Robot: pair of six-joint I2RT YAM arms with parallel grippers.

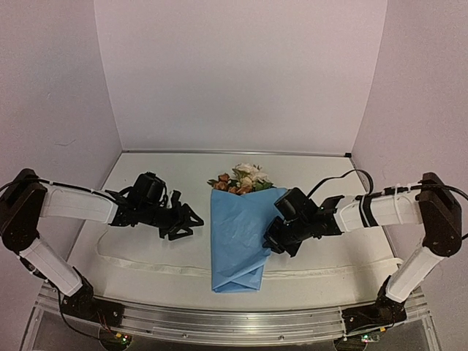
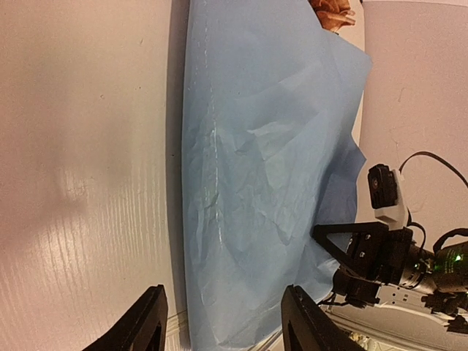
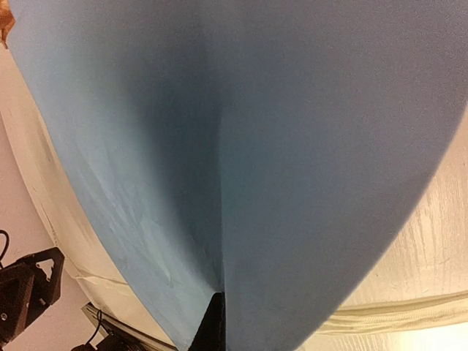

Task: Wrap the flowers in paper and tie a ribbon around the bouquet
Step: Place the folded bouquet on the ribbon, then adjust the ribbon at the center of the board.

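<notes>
The light-blue paper (image 1: pixel 238 238) lies folded lengthwise over the flowers (image 1: pixel 241 179), whose cream and rust blooms stick out at its far end. The cream ribbon (image 1: pixel 146 265) runs across the table under the paper's near part. My left gripper (image 1: pixel 186 219) hovers open just left of the paper; in the left wrist view its fingers (image 2: pixel 139 325) frame the paper's (image 2: pixel 263 161) near left edge with nothing between them. My right gripper (image 1: pixel 274 245) is shut on the paper's right flap, which billows up and fills the right wrist view (image 3: pixel 256 146).
White walls close the table in at the back and on both sides. A metal rail (image 1: pixel 234 322) runs along the near edge between the arm bases. The ribbon's right part (image 3: pixel 409 311) lies on the table under the raised flap.
</notes>
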